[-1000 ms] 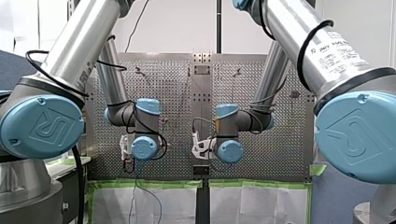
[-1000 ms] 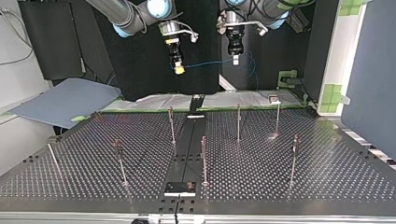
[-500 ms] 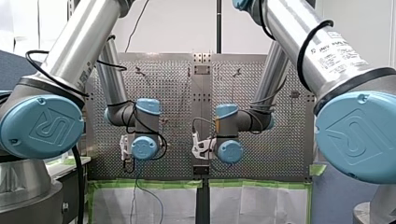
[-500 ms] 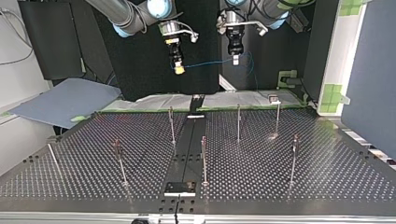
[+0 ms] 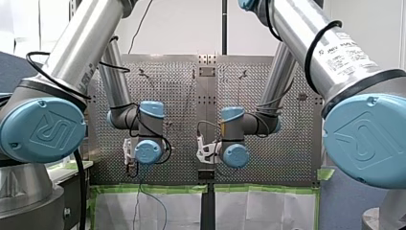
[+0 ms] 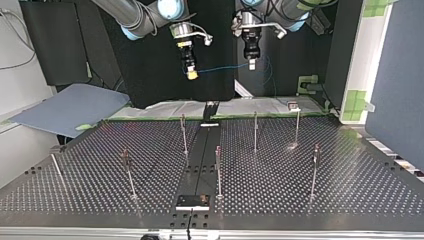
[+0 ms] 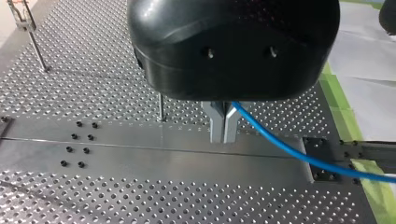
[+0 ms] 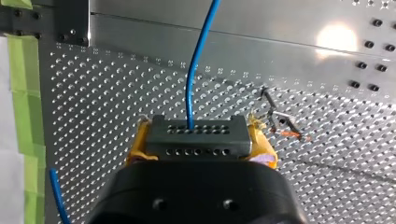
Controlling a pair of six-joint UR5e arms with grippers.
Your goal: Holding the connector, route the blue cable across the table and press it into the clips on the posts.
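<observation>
In the right wrist view my right gripper (image 8: 200, 127) is shut on a grey connector (image 8: 196, 142), one yellow pad (image 8: 138, 142) on each side of it. The blue cable (image 8: 194, 70) leaves the connector and runs on ahead over the table. In the left wrist view my left gripper (image 7: 223, 136) has its metal fingers shut on the blue cable (image 7: 289, 151), which trails off to one side. In the top view both grippers hang high behind the table, my right gripper (image 6: 190, 73) at the left and my left gripper (image 6: 252, 63) at the right. The cable (image 6: 220, 67) spans between them.
Several thin posts with clips stand on the perforated table (image 6: 350, 185), among them one (image 6: 183, 134) left of the centre rail, one (image 6: 255, 131) right of it and one (image 6: 218, 167) nearer the camera. A grey sheet (image 6: 70, 107) lies at the left.
</observation>
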